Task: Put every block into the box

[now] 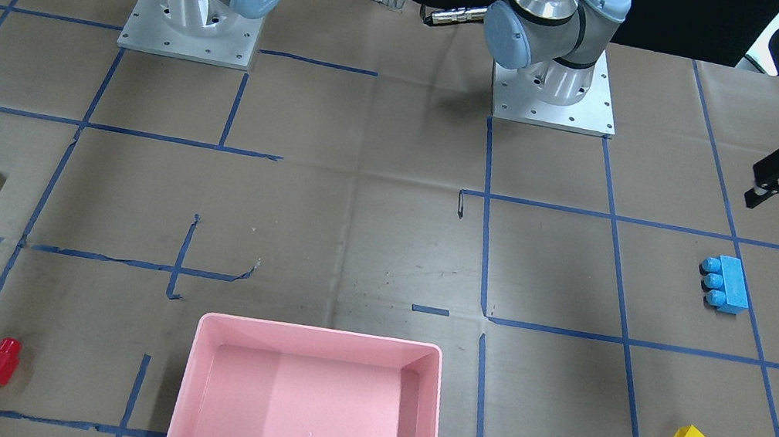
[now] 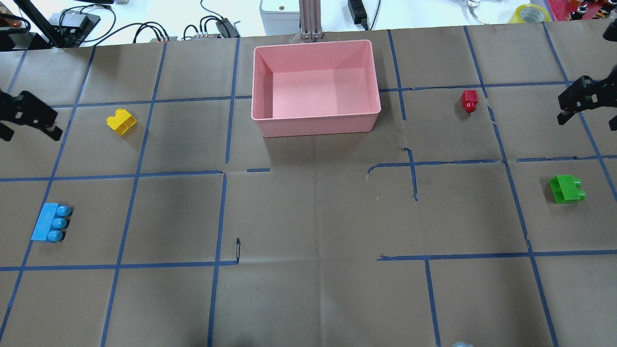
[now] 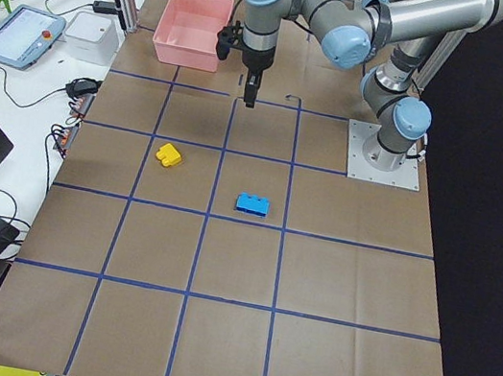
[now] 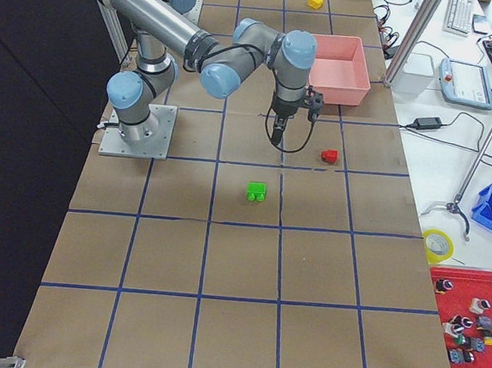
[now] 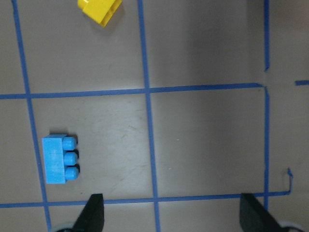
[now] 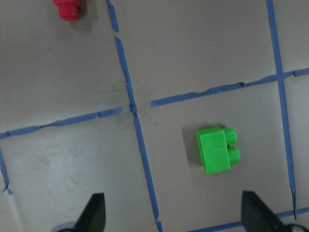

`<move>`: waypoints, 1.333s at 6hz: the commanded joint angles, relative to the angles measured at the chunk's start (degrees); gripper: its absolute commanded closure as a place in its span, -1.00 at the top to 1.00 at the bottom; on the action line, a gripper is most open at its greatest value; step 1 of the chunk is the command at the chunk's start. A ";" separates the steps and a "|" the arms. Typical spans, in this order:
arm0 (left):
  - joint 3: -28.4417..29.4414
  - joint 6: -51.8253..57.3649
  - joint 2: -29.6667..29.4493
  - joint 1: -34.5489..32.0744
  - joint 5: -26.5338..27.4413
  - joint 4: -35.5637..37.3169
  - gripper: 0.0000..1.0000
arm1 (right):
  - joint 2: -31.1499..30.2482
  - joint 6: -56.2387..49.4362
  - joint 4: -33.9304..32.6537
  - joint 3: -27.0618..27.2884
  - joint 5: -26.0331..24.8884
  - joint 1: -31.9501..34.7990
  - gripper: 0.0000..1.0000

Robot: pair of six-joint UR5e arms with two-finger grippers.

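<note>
The pink box [image 2: 313, 127] stands empty at the far middle of the table, near the camera in the front view [image 1: 319, 339]. All blocks lie on the paper outside it. The yellow block [image 2: 121, 121] and blue block [image 2: 50, 223] are on the left, the red block [image 2: 469, 100] and green block [image 2: 567, 188] on the right. My left gripper [image 2: 29, 129] hovers open and empty above the table near the blue block [image 5: 59, 159]. My right gripper [image 2: 585, 118] hovers open and empty between the red block and the green block [image 6: 217, 150].
Brown paper with blue tape grid lines covers the table [image 2: 313, 217]. Both arm bases [image 1: 190, 23] stand on metal plates at the robot's side. Cables and devices [image 2: 217, 26] lie beyond the far table edge behind the box.
</note>
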 commanded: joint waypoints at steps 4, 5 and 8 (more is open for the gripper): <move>-0.71 19.49 -10.65 13.61 -0.48 10.85 0.99 | 8.80 -9.57 -19.60 12.26 -0.11 -6.67 0.98; -4.03 17.49 -12.06 13.43 -0.75 14.79 0.98 | 11.25 -10.30 -21.36 12.35 0.07 -7.72 0.98; -16.67 14.40 -12.52 13.17 -3.30 29.55 0.98 | 13.21 -18.88 -24.80 14.02 0.16 -8.61 0.98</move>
